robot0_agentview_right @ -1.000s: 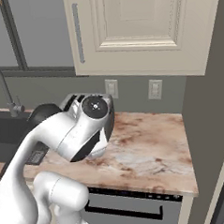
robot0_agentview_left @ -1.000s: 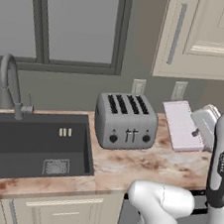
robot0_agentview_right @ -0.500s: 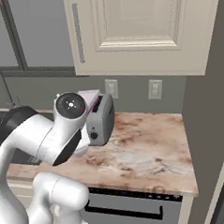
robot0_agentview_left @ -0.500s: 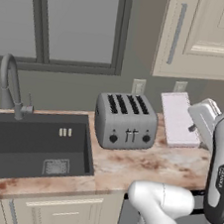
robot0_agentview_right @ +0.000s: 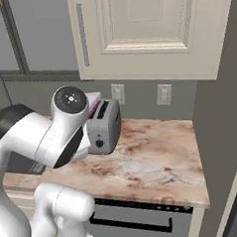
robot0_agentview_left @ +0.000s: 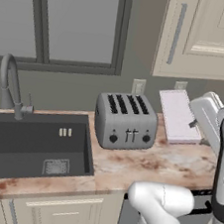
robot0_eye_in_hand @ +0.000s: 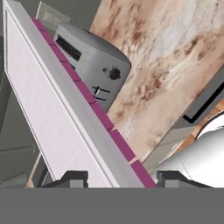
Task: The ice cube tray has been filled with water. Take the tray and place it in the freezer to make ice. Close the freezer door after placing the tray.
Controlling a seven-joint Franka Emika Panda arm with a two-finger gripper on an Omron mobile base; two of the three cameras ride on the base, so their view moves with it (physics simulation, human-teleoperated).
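Tray-carrying is the step going on now. The ice cube tray [robot0_eye_in_hand: 65, 109] is sitting between the two dark tips of the tool [robot0_eye_in_hand: 117, 177], and the tips are pressing on its two sides, so the tool is partly closed and gripping the tray. In the left base view the tray [robot0_agentview_left: 178, 115] is hanging in the air, tipped up a little, just beside the grey toaster [robot0_agentview_left: 125, 121] and above the bench [robot0_agentview_left: 141, 170]. In the right base view a small pink bit of the tray [robot0_agentview_right: 92, 103] is peeking out behind the arm, near the toaster [robot0_agentview_right: 103, 126].

To do this step well, I think the arm is needing to keep the tray as flat as it can, because the water could be spilling out when it tips. The tool should be squeezing the same amount the whole way, so the thin slab is not sliding. The tray should be swinging wide of the toaster and of the cream cabinet [robot0_agentview_right: 150, 34] above, so it is not bumping them. Moving slowly is the safe way while the arm is moving the tray.

Writing is not showing anywhere that I can read. The toaster is having a round knob [robot0_eye_in_hand: 115, 74] and small marks on its front, but they are too tiny to make out.
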